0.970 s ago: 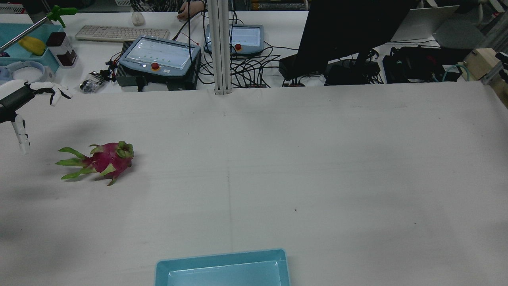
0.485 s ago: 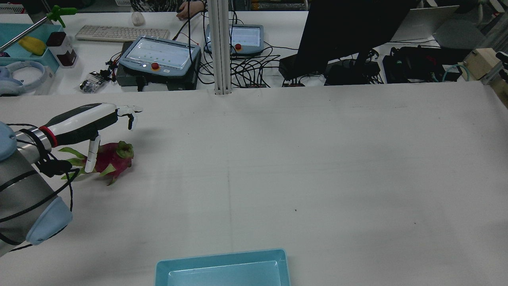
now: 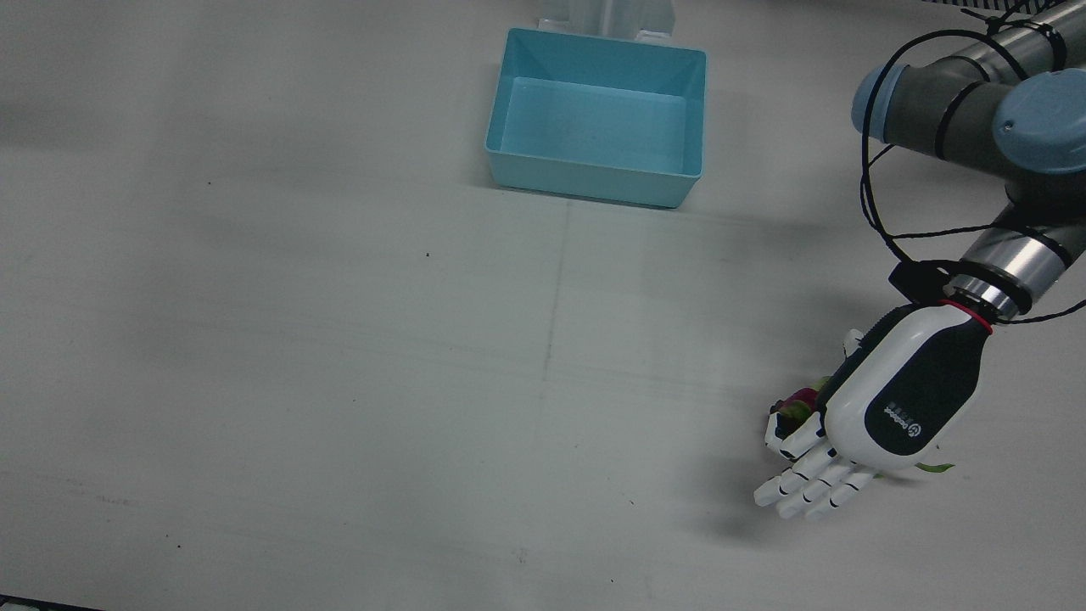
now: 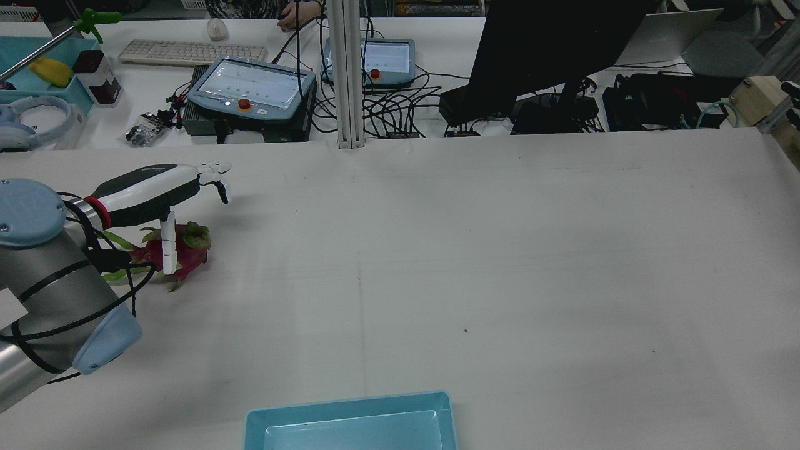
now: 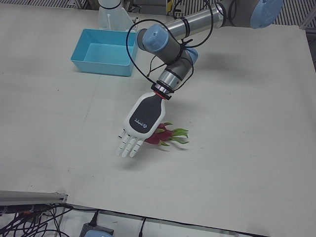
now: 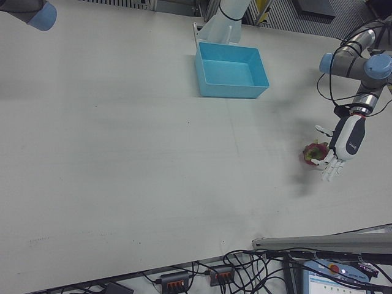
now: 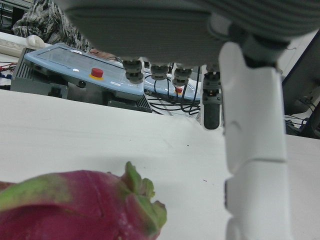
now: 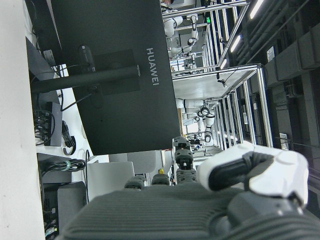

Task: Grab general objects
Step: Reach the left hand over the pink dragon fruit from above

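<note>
1. Dragon fruit [image 4: 181,247] lies on white table [image 4: 500,250], far left in rear view.
2. Left hand [image 3: 882,407] hovers right over it, fingers spread, nothing held.
3. Right hand [image 8: 235,200]: open, nothing held.
4. Blue bin [image 3: 598,119] well apart.

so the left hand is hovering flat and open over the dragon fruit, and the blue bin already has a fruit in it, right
Not quite. The blue bin is empty, as the front view shows. The rest holds: the left hand hovers flat and open over the dragon fruit, which lies on the table.
</note>
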You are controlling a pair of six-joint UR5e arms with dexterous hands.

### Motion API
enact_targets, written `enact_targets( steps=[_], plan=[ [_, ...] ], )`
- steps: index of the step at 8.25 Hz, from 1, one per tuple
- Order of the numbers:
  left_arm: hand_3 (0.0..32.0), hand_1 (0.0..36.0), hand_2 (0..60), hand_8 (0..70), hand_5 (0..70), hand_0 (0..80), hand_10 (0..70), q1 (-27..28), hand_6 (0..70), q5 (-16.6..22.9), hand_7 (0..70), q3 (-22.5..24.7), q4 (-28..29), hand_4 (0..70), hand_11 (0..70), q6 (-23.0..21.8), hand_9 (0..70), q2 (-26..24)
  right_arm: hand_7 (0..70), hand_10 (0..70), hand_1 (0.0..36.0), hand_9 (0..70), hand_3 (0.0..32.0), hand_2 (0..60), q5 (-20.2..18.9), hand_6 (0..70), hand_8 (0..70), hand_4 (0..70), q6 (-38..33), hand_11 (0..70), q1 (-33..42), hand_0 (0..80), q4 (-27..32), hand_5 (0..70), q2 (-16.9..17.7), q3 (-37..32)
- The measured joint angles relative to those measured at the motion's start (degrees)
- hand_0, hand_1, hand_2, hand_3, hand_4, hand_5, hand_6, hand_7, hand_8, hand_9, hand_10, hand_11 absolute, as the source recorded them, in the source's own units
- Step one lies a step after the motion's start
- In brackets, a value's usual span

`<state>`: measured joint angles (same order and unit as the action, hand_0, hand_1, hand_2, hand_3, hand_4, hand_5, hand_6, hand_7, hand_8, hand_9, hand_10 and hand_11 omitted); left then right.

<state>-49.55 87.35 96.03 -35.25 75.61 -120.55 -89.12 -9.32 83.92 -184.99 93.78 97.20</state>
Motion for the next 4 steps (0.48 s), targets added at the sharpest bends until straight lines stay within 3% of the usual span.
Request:
enact_targets(
  steps=[2, 4],
  plan=[
    [7.0, 36.0, 60.0, 6.8, 32.7, 59.2, 3.5, -0.20, 3.6, -0.14, 4.7, -1.62, -1.43, 0.0, 8.8, 1.25, 1.9, -0.07, 0.0, 0.0, 0.0, 0.0, 0.0, 0.0, 0.00, 0.0, 0.0, 0.0, 0.00, 0.0, 0.01, 0.0, 0.03, 0.0, 0.00, -0.03],
    [6.4, 36.0, 60.0, 6.7, 34.1, 60.9, 3.7, 0.13, 3.8, -0.79, 5.4, -2.32, -3.85, 0.0, 9.3, 3.64, 2.0, -0.39, 0.0, 0.0, 0.0, 0.0, 0.0, 0.0, 0.00, 0.0, 0.0, 0.0, 0.02, 0.0, 0.00, 0.0, -0.01, 0.0, 0.00, -0.02]
  ],
)
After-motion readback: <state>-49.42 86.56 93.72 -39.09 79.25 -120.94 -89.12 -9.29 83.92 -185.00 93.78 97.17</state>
